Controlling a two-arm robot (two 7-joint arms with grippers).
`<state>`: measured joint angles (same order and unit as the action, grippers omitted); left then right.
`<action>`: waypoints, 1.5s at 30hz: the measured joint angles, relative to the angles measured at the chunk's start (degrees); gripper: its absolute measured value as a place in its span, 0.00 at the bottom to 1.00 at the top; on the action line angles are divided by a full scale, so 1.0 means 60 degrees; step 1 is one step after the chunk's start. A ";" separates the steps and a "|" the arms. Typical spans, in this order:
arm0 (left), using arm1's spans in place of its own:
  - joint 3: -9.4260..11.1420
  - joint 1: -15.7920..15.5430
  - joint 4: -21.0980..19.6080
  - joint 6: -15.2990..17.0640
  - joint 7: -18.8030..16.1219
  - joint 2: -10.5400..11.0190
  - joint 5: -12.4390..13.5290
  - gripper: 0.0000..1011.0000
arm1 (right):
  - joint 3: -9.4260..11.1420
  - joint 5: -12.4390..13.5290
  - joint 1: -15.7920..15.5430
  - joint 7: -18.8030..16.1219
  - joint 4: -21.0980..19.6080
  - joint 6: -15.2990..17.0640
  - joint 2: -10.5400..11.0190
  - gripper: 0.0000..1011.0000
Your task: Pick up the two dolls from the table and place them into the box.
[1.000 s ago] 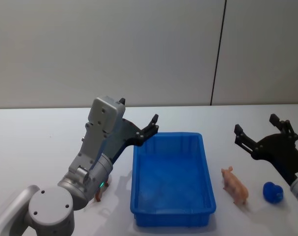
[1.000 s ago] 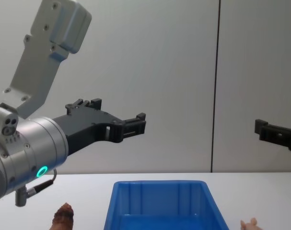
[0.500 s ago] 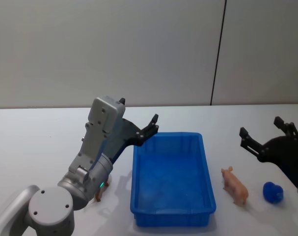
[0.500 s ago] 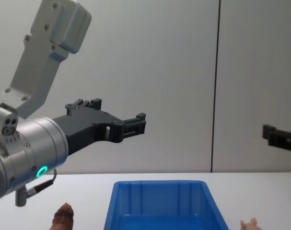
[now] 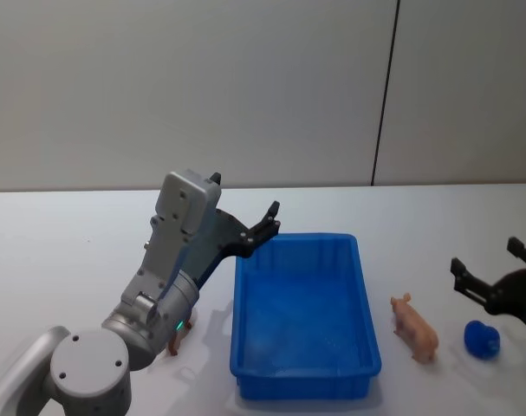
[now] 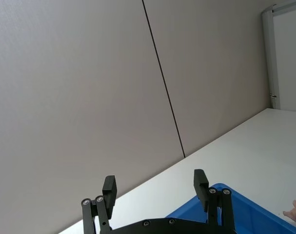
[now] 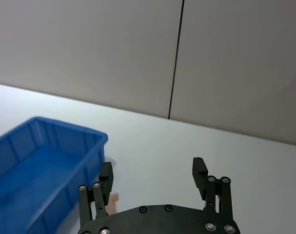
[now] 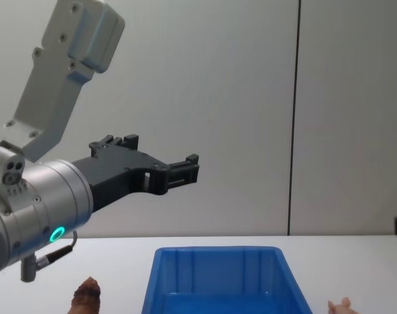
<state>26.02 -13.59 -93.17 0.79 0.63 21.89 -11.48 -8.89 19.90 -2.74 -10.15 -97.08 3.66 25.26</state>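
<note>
Brown doll [image 5: 173, 344] stands on the table [image 5: 72, 251] by the near-left corner of the box [image 5: 304, 380]; pink doll [image 5: 416, 328] lies just right of the box. Farther back both grippers gape empty: left gripper [image 5: 271, 221] above the far-left rim, right gripper [image 5: 490, 270] near a small blue object [image 5: 482, 338], which it might grab by mistake
</note>
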 joint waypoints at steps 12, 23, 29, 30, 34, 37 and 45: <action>0.0000 0.0000 0.0000 0.0000 0.0000 0.0000 0.0000 0.99 | 0.0070 -0.0244 -0.0098 -0.0289 0.0461 0.0322 0.0199 0.99; 0.0000 0.0000 0.0000 0.0000 -0.0001 -0.0001 0.0000 0.99 | -0.0026 -0.0601 0.0017 -0.0426 0.1090 0.0496 0.0131 0.99; 0.0000 0.0000 0.0000 0.0000 0.0000 0.0000 0.0000 0.99 | -0.0083 -0.0736 0.0100 -0.0504 0.1409 0.0589 0.0070 0.99; 0.0000 0.0000 0.0000 0.0000 -0.0001 0.0000 0.0000 0.99 | -0.0087 -0.0747 0.0110 -0.0517 0.1443 0.0605 0.0064 0.99; 0.0000 0.0000 0.0000 0.0000 -0.0001 0.0000 0.0000 0.99 | -0.0107 -0.0791 0.0155 -0.0565 0.1596 0.0703 0.0034 0.99; 0.0000 0.0000 0.0000 0.0000 -0.0001 0.0000 0.0000 0.99 | -0.0122 -0.0805 0.0190 -0.0607 0.1697 0.0794 0.0014 0.99; 0.0000 0.0000 0.0000 0.0000 -0.0001 0.0000 0.0000 0.99 | -0.0141 -0.0769 0.0266 -0.0712 0.1913 0.1110 -0.0030 0.99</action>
<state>26.02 -13.59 -93.17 0.79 0.62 21.89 -11.48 -9.73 15.28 -1.15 -14.42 -85.60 10.32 25.08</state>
